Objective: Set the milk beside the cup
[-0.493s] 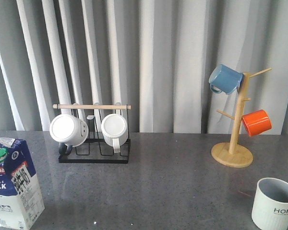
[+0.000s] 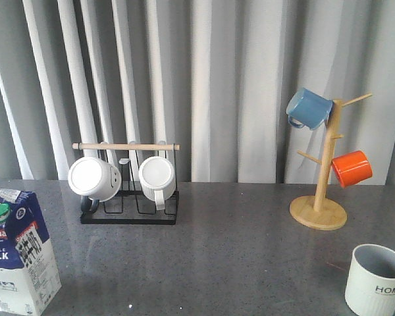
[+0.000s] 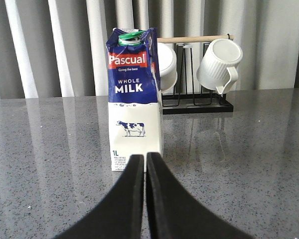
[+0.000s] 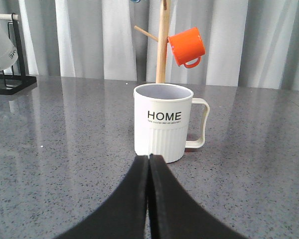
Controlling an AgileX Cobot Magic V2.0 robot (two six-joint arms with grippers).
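Milk (image 2: 18,253) and cup (image 2: 375,280) well apart

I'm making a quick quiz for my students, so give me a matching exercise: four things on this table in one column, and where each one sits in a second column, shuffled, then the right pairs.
Things
1. milk carton
2. HOME cup
3. blue mug
4. ribbed white mug

Places, as the front view shows them
A. hanging high on the wooden mug tree
B. standing upright at the near left of the table
C. held on its side in the black wire rack
D. standing upright at the near right of the table

Pairs: 1-B, 2-D, 3-A, 4-C
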